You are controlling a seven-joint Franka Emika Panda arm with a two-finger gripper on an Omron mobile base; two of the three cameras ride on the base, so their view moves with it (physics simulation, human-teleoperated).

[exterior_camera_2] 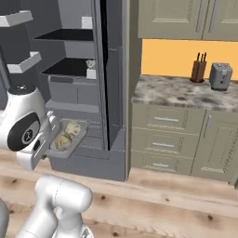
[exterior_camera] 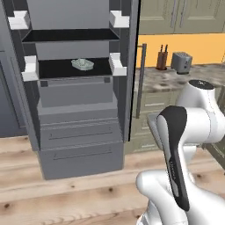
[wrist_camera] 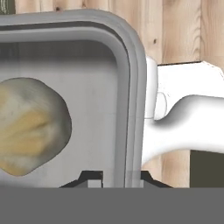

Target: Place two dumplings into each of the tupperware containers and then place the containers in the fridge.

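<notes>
In the left base view the fridge point(exterior_camera: 74, 88) took up the left and middle of the frame, its door open and its dark shelves bare to the room. On the middle shelf, a little left of centre, sat one container point(exterior_camera: 82, 64), pale and small from here; what lay inside it was too small to make out. White bins hung at both sides of the shelves. To the right ran a marbled counter point(exterior_camera: 167, 79) with a knife block point(exterior_camera: 162, 57) and a toaster point(exterior_camera: 181, 62) in the upper right, against an orange wall.

In the right base view the arm stood at the left edge, and just right of it, in the lower left part of the frame, was the second container point(exterior_camera_2: 69, 135), tipped on a slant in front of the fridge's lower drawers. Two dumplings point(exterior_camera_2: 65, 134) lay in it, touching each other.

The hand view showed the gripper point(wrist_camera: 114, 178) at the bottom, its tips closed tight on the rim of that tray, one on each side of the wall. One dumpling point(wrist_camera: 30, 127) rested on the tray floor at the left of the frame, with wooden floorboards point(wrist_camera: 183, 30) beyond the rim at the upper right.
</notes>
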